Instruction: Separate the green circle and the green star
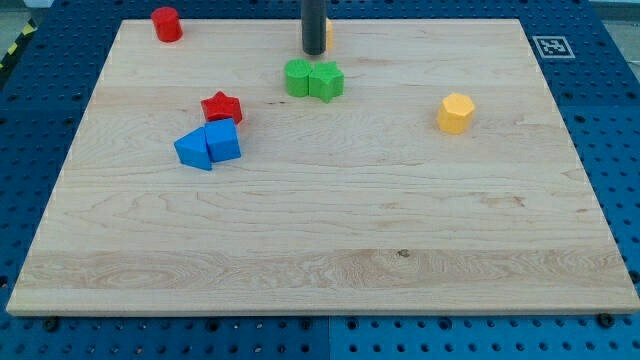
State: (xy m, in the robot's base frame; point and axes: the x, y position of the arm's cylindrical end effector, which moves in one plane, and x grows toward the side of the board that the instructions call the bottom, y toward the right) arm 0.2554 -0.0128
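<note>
Camera view shows, from the view's left, a red cylinder [166, 23], a blue pair [209, 145] and a red star [221, 107] on the bench [330, 250]. In the middle, the green circle [298, 77] touches the green star [325, 81]. My tip [314, 52], a plain rod with no tool to spread, stands just behind them. Pushing on their seam may slide both together. A yellow block [455, 113] lies at right.
</note>
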